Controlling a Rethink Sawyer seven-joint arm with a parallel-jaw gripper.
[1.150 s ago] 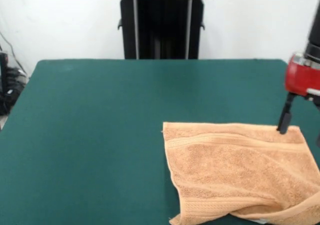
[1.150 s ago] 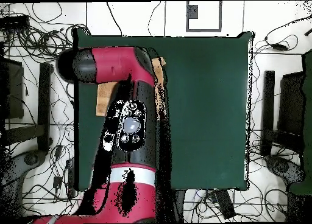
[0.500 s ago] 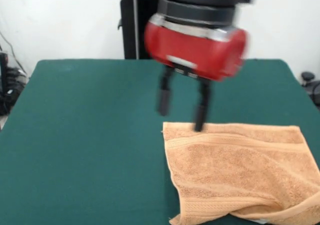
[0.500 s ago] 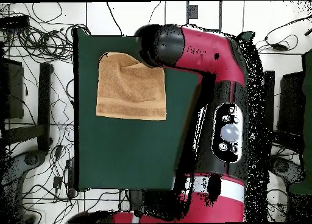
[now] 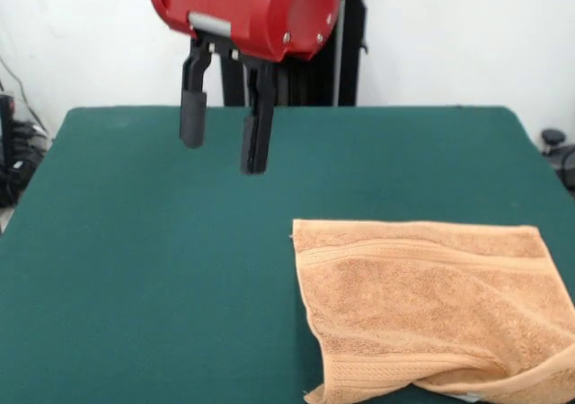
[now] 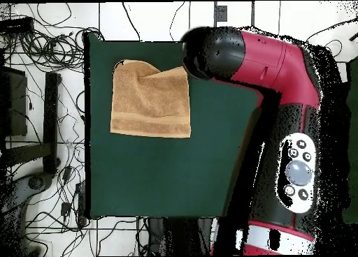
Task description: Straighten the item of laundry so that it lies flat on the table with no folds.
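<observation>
Towel (image 5: 422,310) is seen at about 4 o'clock on the green table (image 5: 153,269), one near corner folded. The gripper (image 5: 220,139) hangs above bare table, fingers apart, nothing held. More folds could be made if only the middle is pinched.

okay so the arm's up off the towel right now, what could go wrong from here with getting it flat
1. The towel has a fold at its near corner, close to the table edge; a pull that way might drag it off.
2. The gripper hangs open above bare felt, away from the towel; closing on doubled layers there could bunch it rather than spread it.
</observation>
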